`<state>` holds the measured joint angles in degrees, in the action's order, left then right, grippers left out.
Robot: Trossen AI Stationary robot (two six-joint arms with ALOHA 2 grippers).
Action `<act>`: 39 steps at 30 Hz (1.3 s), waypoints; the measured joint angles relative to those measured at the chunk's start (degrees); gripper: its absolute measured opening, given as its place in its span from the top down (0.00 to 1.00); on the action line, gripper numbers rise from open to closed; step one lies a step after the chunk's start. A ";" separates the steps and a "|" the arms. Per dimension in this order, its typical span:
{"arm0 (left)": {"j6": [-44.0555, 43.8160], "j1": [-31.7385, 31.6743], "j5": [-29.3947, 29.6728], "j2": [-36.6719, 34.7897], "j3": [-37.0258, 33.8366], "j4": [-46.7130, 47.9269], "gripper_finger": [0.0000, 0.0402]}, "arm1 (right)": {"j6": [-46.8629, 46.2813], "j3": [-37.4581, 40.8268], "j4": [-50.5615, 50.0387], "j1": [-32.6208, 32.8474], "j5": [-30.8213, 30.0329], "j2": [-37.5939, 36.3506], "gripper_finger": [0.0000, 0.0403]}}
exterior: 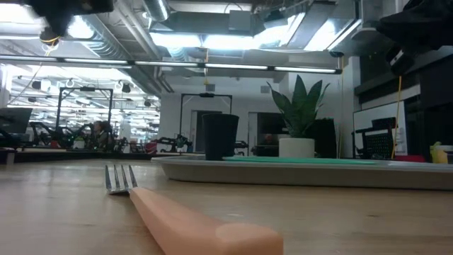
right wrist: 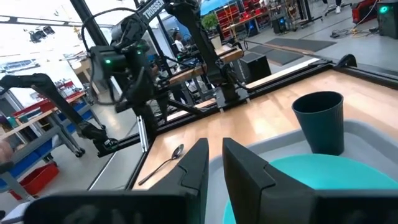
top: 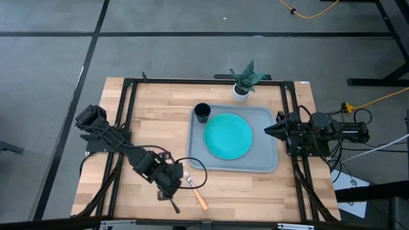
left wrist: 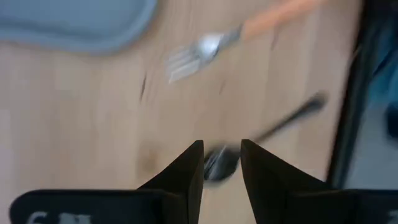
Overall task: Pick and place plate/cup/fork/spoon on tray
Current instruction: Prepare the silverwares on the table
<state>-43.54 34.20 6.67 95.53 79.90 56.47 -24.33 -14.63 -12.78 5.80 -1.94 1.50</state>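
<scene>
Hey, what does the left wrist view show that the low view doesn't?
Only the left wrist view shows the spoon on the wood, its bowl between the left gripper fingers, which stand slightly apart. Only the low view shows the cup and plate on the tray, plus the potted plant behind. Both show the fork lying on the table and part of the tray.

Table (top: 153,115) is light wood w/ visible grain, matt. Fork (left wrist: 205,46) has shiny metal tines and a smooth matt tan handle. Spoon (left wrist: 221,163) bowl looks glossy. Plate (top: 227,136) and tray (top: 268,163) look like smooth plastic.
</scene>
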 joint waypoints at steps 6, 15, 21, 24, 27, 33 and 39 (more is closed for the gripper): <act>-0.27 -0.05 2.62 0.00 0.00 -11.37 0.75 | -3.83 0.62 0.56 0.00 -0.04 -0.02 0.87; -2.38 2.56 4.31 1.71 0.03 -13.81 0.76 | -12.77 10.65 19.56 0.65 5.25 0.17 0.87; -5.43 3.87 2.35 7.78 -0.02 -18.14 0.76 | -5.62 13.83 42.27 7.57 12.12 2.44 0.87; -5.43 4.59 1.28 10.87 -0.02 -19.81 0.77 | -1.19 13.80 50.81 12.57 14.16 5.11 0.87; -5.43 4.79 1.58 11.56 -0.06 -19.57 0.80 | 3.02 11.48 51.92 16.45 14.95 7.88 0.87; -4.53 4.78 2.79 11.56 -0.02 -19.93 0.90 | 11.67 2.37 48.69 19.40 11.09 19.52 0.87; -4.06 4.79 2.19 11.56 -0.02 -19.90 0.99 | 10.97 -11.53 28.36 19.43 11.00 36.71 0.87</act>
<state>-47.60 38.98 8.85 107.09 79.88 36.56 -13.36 -26.16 15.59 25.23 9.06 38.21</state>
